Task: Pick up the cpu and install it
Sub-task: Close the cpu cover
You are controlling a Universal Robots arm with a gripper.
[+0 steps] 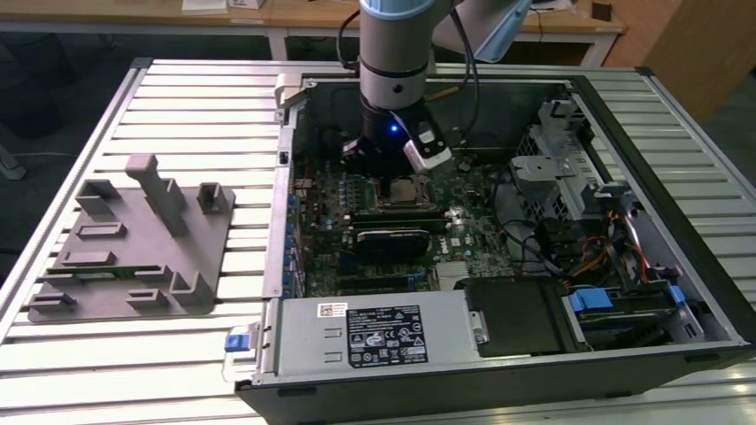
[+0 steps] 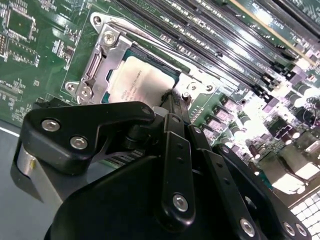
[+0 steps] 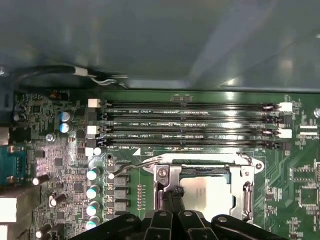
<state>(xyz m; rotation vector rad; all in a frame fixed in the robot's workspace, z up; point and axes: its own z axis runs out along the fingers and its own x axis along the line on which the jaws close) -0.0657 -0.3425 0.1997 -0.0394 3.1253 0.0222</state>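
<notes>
- Exterior view: the arm stands over an open case [image 1: 590, 97] on a ribbed metal table [image 1: 189, 97], with the gripper [image 1: 396, 179] low over the board. The cpu [image 1: 410, 189] lies directly beneath its tips, and a grey plastic fixture [image 1: 130, 257] sits well off to the side, outside the case
- Second wrist view: the gripper's [image 2: 170, 96] black, bolted links narrow to slim tips that appear drawn together with nothing between them. They meet the near edge of the cpu [image 2: 140, 80], a flat square with a matt silver lid that lies inside the socket [image 2: 102, 50], whose bright steel frame is open around it. Long dark memory slots [image 2: 225, 45] run beyond the tips
- First wrist view: the cpu [image 3: 207, 195] rests in the socket [image 3: 245, 185] just ahead of and beside the tips [image 3: 170, 197]. The green board [image 3: 50, 150] to the other side is crowded with round capacitors [image 3: 92, 175]
- Judgement: seating looks to be the step in hand. It is best done with light, straight-down contact and no sideways drag, so that the chip settles level and square within the frame rather than riding up on one edge
</notes>
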